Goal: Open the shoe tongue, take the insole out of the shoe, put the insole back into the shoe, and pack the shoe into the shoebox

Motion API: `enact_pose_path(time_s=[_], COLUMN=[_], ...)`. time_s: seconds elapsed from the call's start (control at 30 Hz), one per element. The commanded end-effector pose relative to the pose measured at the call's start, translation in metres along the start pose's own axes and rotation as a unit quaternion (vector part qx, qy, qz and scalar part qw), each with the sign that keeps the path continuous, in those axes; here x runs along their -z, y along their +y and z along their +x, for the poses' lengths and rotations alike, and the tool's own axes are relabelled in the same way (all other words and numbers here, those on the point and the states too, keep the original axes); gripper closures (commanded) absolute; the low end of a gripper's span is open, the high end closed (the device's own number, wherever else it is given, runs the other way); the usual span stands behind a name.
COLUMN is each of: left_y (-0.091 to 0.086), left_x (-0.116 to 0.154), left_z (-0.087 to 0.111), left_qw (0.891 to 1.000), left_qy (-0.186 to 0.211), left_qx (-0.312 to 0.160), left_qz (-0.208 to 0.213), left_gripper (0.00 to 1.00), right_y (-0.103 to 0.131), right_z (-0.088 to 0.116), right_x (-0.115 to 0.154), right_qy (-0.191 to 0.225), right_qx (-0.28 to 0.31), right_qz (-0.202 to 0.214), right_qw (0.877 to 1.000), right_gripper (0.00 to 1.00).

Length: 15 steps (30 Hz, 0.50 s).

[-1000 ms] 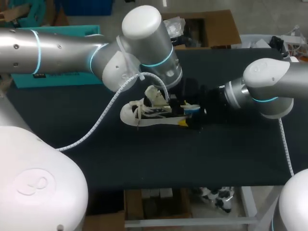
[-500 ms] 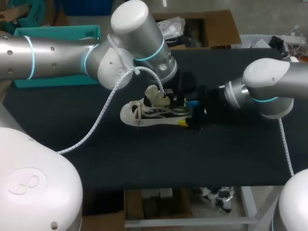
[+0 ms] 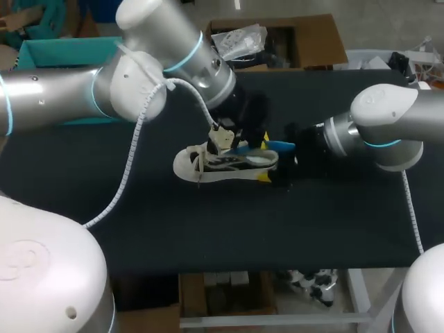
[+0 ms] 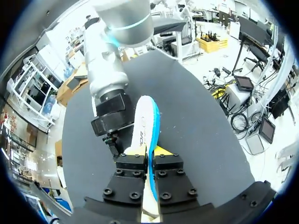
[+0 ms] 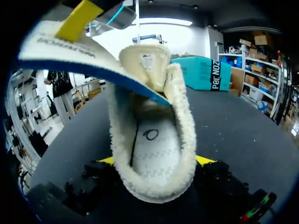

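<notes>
The shoe (image 3: 222, 165) lies on its sole near the middle of the black counter (image 3: 312, 222), toe toward our left side. Its cream tongue (image 5: 145, 60) stands up and back, so the fleecy opening gapes and the bare footbed shows in the right wrist view. The insole (image 4: 145, 126), white on top and blue beneath, is up out of the opening and slants over the collar. From these views we cannot tell whether its front end is wholly clear of the shoe.

Our left claw (image 4: 149, 161) is clamped on the insole, gripping it edge-on with the rest of it reaching out ahead. Our right claw (image 5: 154, 163) grips the heel from both sides, a yellow tip on each flank, holding the shoe down.

We judge the tongue opened and the removal nearly or just finished. Left to do are sliding the insole back in flat and packing the shoe. A teal box (image 3: 76, 50), probably the shoebox, sits at the counter's far left, well apart from the shoe.
</notes>
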<state>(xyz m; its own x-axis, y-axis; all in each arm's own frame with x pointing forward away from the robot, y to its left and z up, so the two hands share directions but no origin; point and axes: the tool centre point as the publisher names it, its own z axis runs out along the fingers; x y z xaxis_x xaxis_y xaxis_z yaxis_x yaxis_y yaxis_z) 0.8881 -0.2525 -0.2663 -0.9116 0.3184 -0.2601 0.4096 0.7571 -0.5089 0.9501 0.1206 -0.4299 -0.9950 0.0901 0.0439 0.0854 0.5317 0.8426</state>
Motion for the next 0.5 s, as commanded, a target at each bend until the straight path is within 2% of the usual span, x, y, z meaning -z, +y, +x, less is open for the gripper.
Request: enact_pose_path(time_s=[0.03, 0.2, 0.23, 0.27, 0.3, 0.5], left_y=[-0.004, -0.023, -0.025, -0.028, -0.031, -0.043], left_x=[0.029, 0.041, 0.043, 0.045, 0.047, 0.064], left_z=[-0.001, -0.004, -0.005, -0.007, -0.008, -0.012], left_qw=[0.996, 0.988, 0.986, 0.984, 0.982, 0.967], left_qy=[0.02, 0.038, 0.04, 0.044, 0.046, 0.053], left_qx=[-0.027, -0.059, -0.063, -0.068, -0.072, -0.096], left_qz=[0.083, 0.141, 0.148, 0.161, 0.169, 0.231], left_gripper=[1.0, 1.0, 1.0, 1.0, 1.0, 1.0], right_y=[-0.004, -0.004, -0.004, -0.005, -0.006, -0.012], right_z=[0.001, 0.004, 0.005, 0.006, 0.008, 0.015], right_x=[-0.001, 0.009, 0.011, 0.014, 0.016, 0.031], right_qy=[0.001, -0.003, -0.003, -0.005, -0.007, -0.013], right_qx=[0.004, 0.005, 0.005, 0.005, 0.004, 0.0], right_qz=[-0.001, 0.001, 0.001, 0.001, 0.0, 0.003], right_qw=[1.0, 1.0, 1.0, 1.0, 1.0, 1.0], right_gripper=[1.0, 0.98, 0.69, 0.08, 0.0, 0.0])
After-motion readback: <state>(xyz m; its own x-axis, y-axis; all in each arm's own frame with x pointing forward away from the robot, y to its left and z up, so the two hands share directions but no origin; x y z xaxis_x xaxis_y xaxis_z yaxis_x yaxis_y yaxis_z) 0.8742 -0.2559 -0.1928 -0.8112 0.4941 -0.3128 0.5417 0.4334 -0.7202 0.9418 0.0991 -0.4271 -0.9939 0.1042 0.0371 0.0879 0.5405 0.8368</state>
